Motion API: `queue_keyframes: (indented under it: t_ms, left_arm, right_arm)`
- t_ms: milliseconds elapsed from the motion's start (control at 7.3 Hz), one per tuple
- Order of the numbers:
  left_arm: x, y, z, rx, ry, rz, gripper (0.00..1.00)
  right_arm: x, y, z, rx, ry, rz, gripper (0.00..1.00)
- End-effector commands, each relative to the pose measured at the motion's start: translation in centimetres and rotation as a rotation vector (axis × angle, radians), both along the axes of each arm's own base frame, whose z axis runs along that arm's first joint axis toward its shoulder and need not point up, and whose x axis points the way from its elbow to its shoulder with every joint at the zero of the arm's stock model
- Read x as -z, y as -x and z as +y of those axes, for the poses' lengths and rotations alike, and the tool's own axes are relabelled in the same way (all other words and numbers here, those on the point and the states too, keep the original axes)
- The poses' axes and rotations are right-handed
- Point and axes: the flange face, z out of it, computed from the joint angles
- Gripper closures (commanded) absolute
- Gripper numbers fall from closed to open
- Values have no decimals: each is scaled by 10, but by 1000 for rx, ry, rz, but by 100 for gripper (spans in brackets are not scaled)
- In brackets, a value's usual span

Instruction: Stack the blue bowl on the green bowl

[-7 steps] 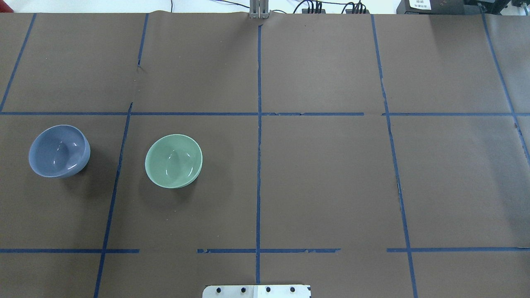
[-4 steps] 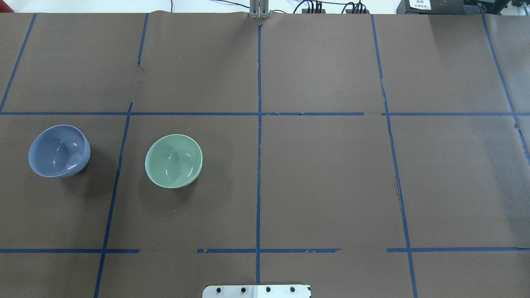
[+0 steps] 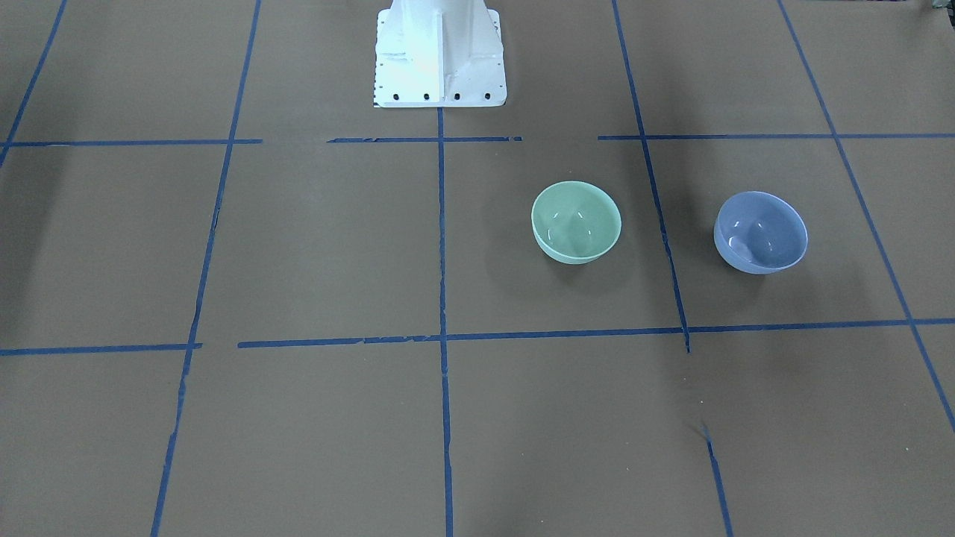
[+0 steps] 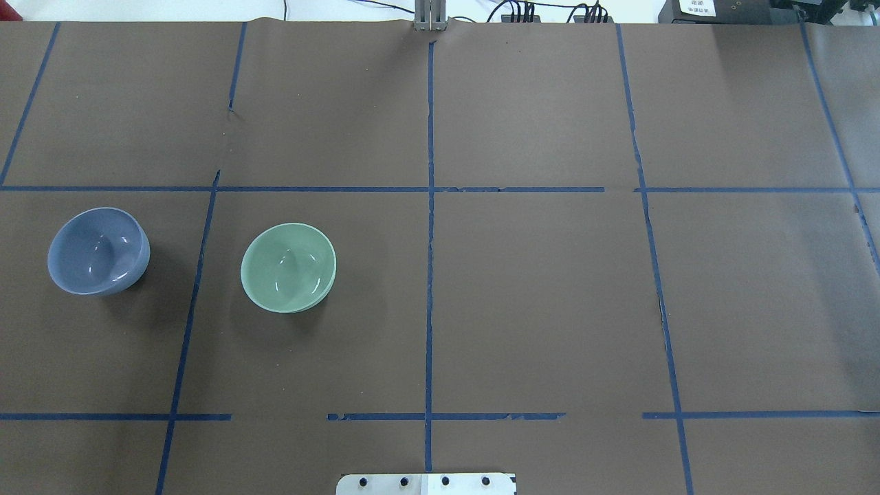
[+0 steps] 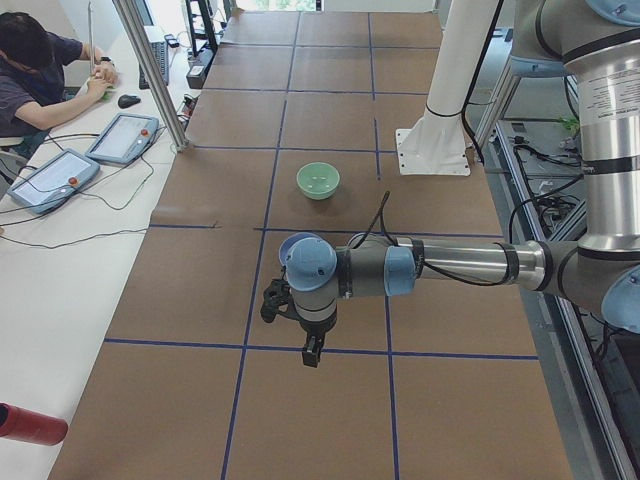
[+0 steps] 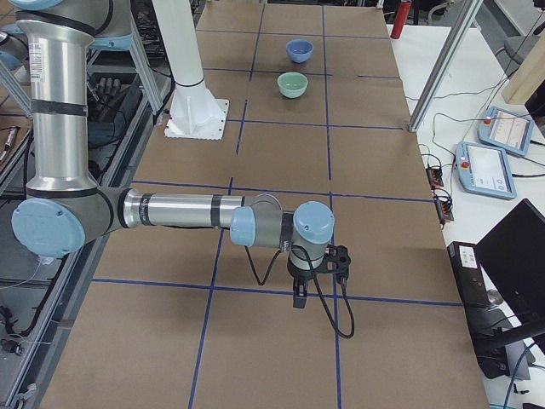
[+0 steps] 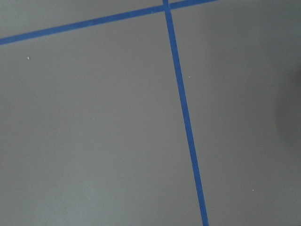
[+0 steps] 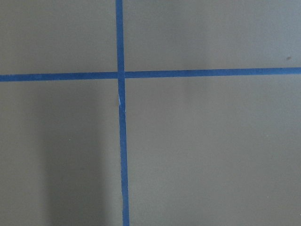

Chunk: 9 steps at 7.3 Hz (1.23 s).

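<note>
While the blue bowl (image 4: 98, 251) sits upright near the desk's (image 4: 536, 309) left edge, apart from the green bowl (image 4: 288, 267) toward the middle, nothing is stacked; grasping, lifting and placing all remain. My left hand (image 5: 313, 352) and right hand (image 6: 300, 296) hang above bare desk; released or clenched, I cannot tell.

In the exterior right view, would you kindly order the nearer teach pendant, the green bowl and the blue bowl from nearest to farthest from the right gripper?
Measured from the right gripper:
1. The nearer teach pendant, on the white side table at the view's right.
2. The green bowl, far up the brown table.
3. The blue bowl, just beyond the green one, farthest.
</note>
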Motion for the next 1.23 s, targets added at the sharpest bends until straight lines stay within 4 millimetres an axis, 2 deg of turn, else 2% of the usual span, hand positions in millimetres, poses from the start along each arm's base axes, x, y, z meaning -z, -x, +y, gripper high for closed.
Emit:
queue_keyframes:
  t_ms: [0,274,411,822,1096]
  left_arm:
    - [11,-11,-9,40,6,14,0]
    - [25,-68,-23,113,46,21,0]
    - [35,-104,-27,152,61,44,0]
    - [61,-207,-21,233,103,89,0]
    - [65,-254,-17,245,140,97,0]
  right_arm:
    - [0,0,0,-1,1,0,0]
    - [0,0,0,1,0,0,0]
    - [0,0,0,0,1,0,0]
    - [0,0,0,1,0,0,0]
    - [0,0,0,0,1,0,0]
